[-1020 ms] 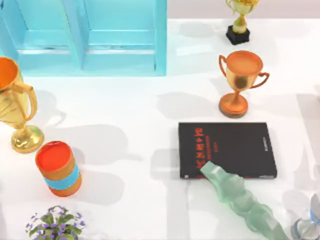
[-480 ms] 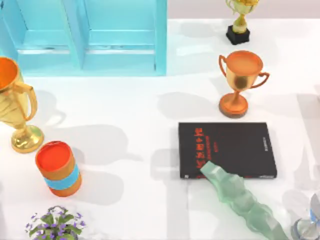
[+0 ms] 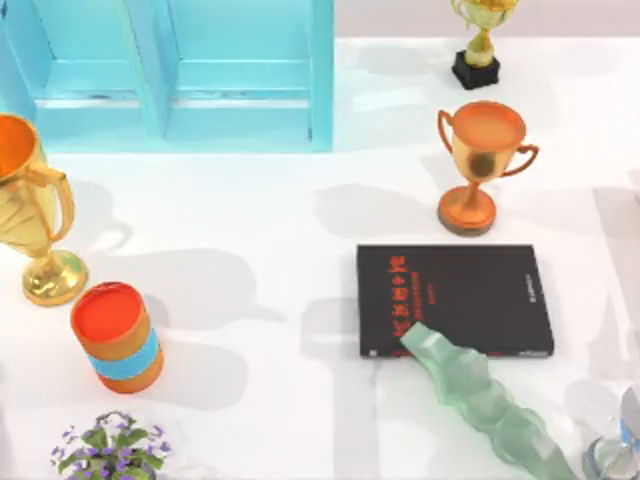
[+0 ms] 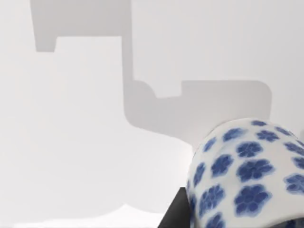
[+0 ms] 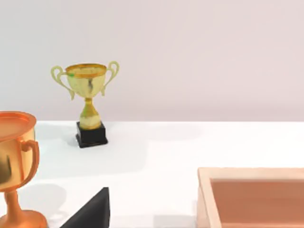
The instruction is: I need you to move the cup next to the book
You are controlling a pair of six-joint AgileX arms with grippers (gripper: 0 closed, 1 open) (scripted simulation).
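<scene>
The cup (image 4: 242, 175), white with blue flowers, sits tilted very close to the left wrist camera, above bare white table. A dark wedge (image 4: 175, 216) touches its side at the picture's edge; I cannot tell what it is. The book (image 3: 455, 300), black with red lettering, lies flat right of the table's middle in the top view. It does not show in the right wrist view. A pale green wavy object (image 3: 480, 400) overlaps the book's near left corner and runs toward the table's front right.
A blue cabinet (image 3: 180, 75) stands at the back left. Trophies stand behind the book (image 3: 480, 160), at the back (image 3: 478, 40) and at the left edge (image 3: 30, 210). An orange cylinder (image 3: 117, 337) and a flowering plant (image 3: 110, 447) sit front left. A wooden tray (image 5: 251, 197) is in the right wrist view.
</scene>
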